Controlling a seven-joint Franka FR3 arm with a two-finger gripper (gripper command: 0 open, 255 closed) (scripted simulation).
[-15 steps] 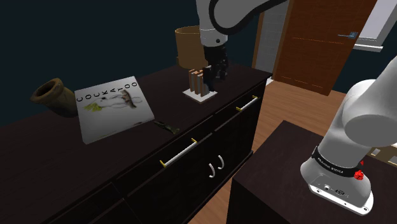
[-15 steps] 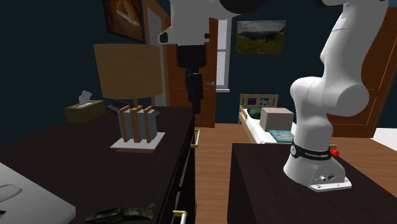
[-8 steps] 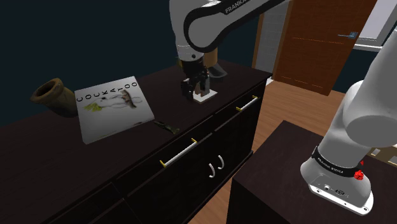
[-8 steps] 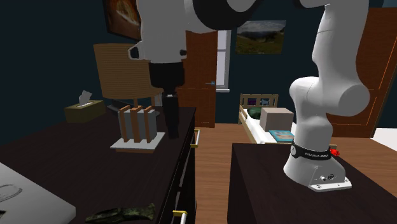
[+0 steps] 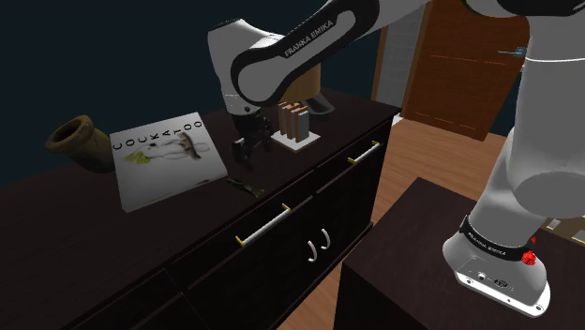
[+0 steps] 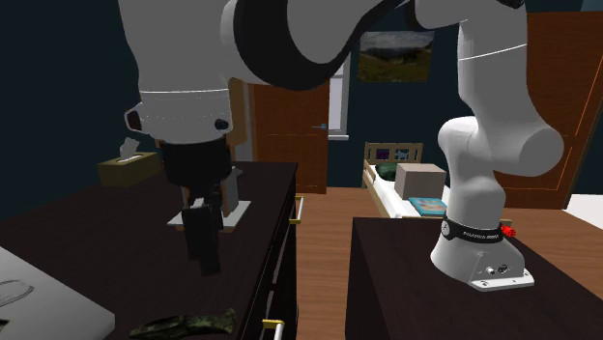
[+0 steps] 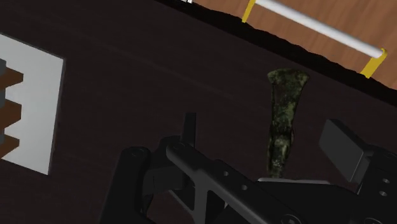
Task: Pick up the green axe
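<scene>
From where I stand, a brown vase [image 5: 77, 141] lies on its side near the back edge of the dark dresser [image 5: 56, 211], toward its left end. Next to it a white book [image 5: 167, 161] lies flat, with "COCKATOO" printed along its far edge. Just off the book's nearest right corner is the green axe [image 5: 246, 187], small and mottled dark green. It lies flat close to the dresser's front edge, above a long pale drawer handle [image 5: 262, 225]. In the wrist view its broader head points toward that front edge. Its thin handle runs back toward the black gripper [image 5: 245, 150], which hangs low over the dresser top just behind the axe. The fingers stand apart and hold nothing, and the axe lies clear of them. The white arm [image 5: 291, 52] arches down to the gripper from the upper right. Further right a rack of upright wooden slabs [image 5: 298, 125] sits on a white base, nearer the dresser's front edge. Beyond the dresser's right end there is a brown wooden door [image 5: 469, 56]. The arm's dark box stand [image 5: 403, 272] takes up the lower right.
</scene>
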